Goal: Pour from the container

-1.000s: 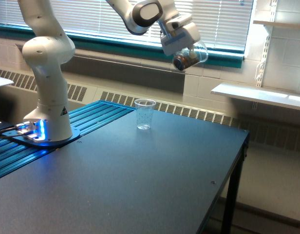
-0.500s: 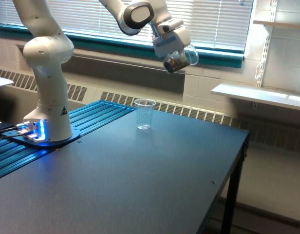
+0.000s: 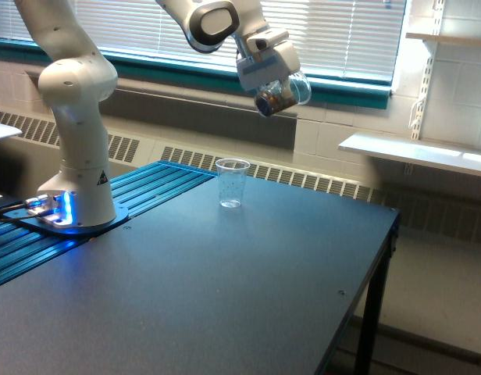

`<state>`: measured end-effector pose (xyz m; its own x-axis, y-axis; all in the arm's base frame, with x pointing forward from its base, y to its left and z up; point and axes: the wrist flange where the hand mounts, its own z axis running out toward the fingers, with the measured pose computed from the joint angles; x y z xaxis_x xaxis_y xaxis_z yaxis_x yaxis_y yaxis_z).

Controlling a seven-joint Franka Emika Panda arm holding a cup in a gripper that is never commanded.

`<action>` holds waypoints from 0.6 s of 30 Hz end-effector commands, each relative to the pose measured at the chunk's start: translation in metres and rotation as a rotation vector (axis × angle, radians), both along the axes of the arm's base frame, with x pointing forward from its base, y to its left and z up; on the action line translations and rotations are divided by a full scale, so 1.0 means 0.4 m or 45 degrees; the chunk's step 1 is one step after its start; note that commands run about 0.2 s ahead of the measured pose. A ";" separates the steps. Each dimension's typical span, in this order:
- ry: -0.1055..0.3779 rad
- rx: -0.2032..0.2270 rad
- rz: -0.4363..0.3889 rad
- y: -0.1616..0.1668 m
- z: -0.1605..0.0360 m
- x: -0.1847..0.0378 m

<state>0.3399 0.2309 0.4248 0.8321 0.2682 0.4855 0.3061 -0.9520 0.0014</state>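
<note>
Claw (image 3: 273,78) drifted toward exterior view's left since earlier frames, carrying container (image 3: 281,94) closer to spot above receiving cup (image 3: 232,183); claw clenched on container, high over worktop (image 3: 225,289); container tipped nearly on side, long axis roughly horizontal, brown pieces heaped at lower wall; receiving cup upright on worktop, empty by look, well below and somewhat to exterior view's left of container; judgement: container not yet over cup mouth, needs further leftward travel and descent before tilt; spill risk if tipped now.
</note>
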 end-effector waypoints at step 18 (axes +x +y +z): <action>0.100 -0.048 0.169 -0.023 -0.076 -0.117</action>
